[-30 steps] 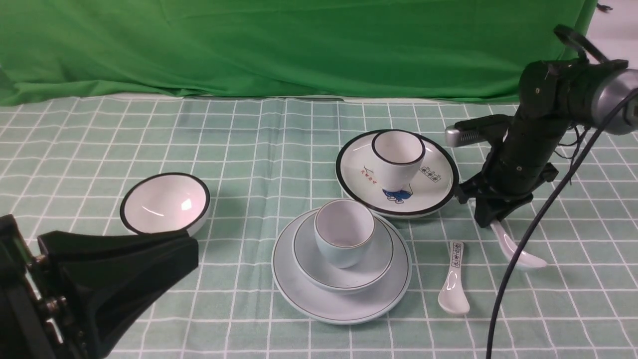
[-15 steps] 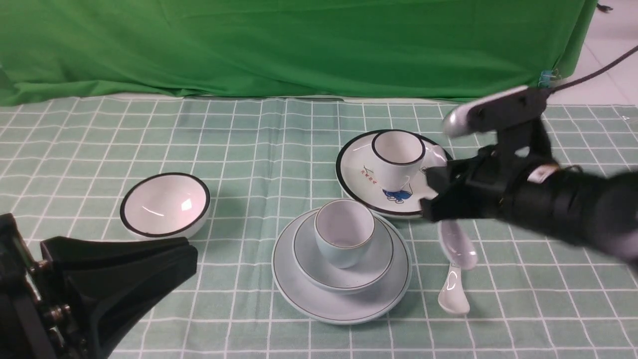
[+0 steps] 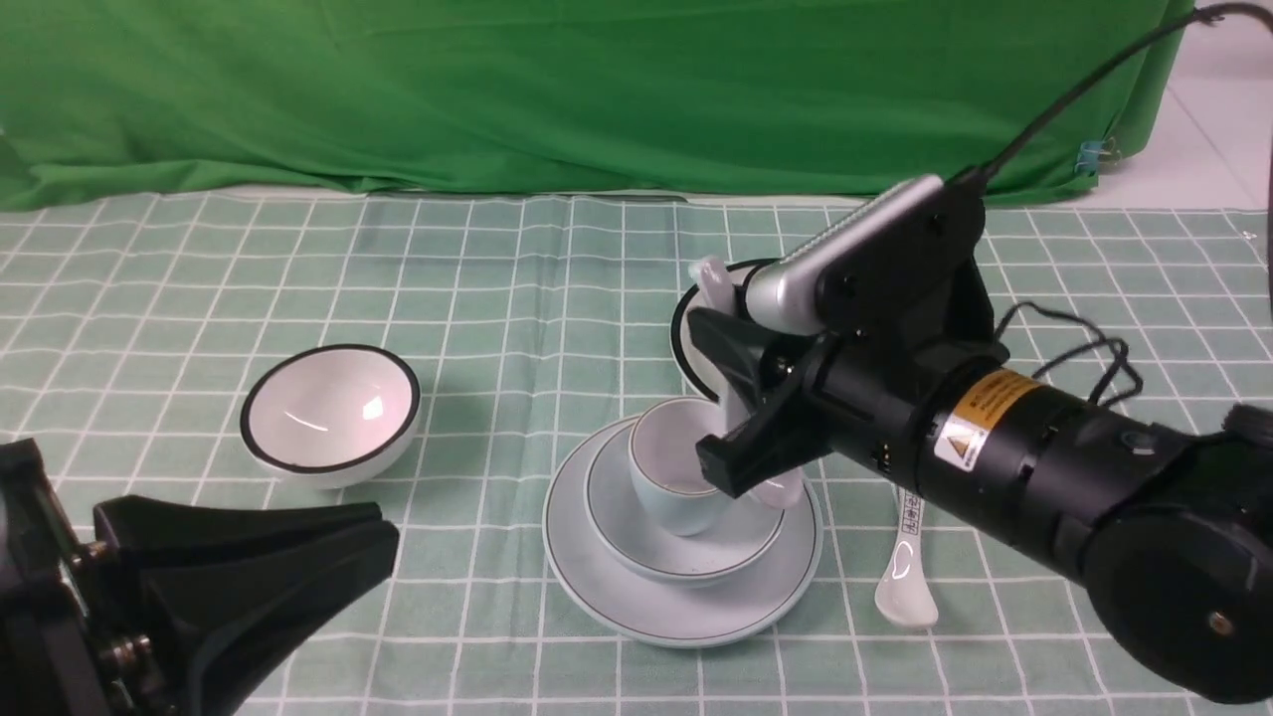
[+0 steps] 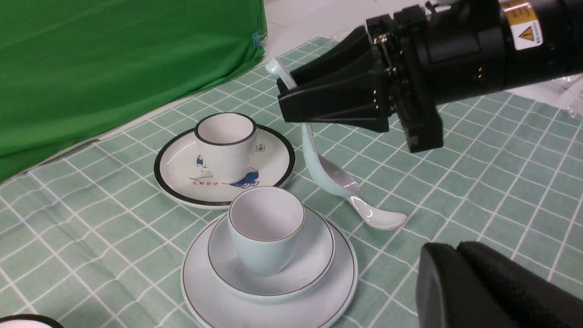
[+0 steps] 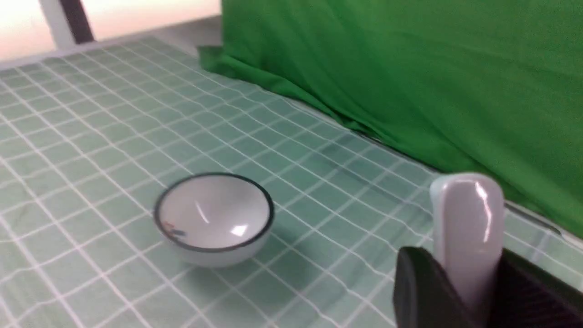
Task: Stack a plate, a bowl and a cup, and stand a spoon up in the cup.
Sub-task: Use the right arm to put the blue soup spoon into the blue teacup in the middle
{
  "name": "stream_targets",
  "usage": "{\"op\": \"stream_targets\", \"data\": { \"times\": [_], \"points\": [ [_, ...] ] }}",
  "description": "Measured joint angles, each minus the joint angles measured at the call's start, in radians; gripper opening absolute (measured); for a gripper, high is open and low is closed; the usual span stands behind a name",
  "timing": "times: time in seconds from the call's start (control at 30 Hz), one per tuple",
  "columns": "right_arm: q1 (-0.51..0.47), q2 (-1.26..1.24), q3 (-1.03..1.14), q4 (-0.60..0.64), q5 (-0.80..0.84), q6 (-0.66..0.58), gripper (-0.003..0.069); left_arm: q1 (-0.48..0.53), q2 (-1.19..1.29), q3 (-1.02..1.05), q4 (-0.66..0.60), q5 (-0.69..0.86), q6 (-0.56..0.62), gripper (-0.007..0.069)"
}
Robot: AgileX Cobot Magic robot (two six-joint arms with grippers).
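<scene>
Step in hand: spoon transfer; the plate (image 3: 597, 587), bowl (image 3: 619, 529) and cup (image 3: 676, 472) are already stacked on the table (image 3: 497, 298).
Right tool (image 3: 721, 398): clamped on the handle of the spoon (image 4: 334, 175).
Spoon position: airborne, near upright, scoop end down, just beside the cup on its right, outside the rim.
Left tool (image 3: 378, 532): jaws together, empty, high at the near left, well apart from the stack.
Next move: shift the scoop over the cup mouth, lower until it seats inside, then release. Approach gently; the cup could tip or slide.
</scene>
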Motion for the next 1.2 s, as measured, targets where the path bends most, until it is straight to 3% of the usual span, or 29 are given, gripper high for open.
{"op": "stream_targets", "data": {
  "times": [0.1, 0.2, 0.67, 1.2],
  "points": [
    [0.000, -0.025, 0.000, -0.214, -0.009, 0.152, 0.0171, 0.000, 0.000, 0.000, 0.008, 0.001, 0.000, 0.0010],
    [-0.003, -0.038, 0.000, -0.294, -0.029, 0.200, 0.0171, 0.000, 0.000, 0.000, 0.023, 0.001, 0.000, 0.0010],
    [-0.158, 0.203, 0.065, -0.293, -0.608, 0.321, 0.0171, 0.000, 0.000, 0.000, 0.035, 0.003, 0.000, 0.0010],
    [-0.215, 0.407, 0.003, -0.291, -0.648, 0.348, 0.0171, 0.000, 0.000, 0.000, 0.041, 0.004, 0.000, 0.0010]
  ]
}}
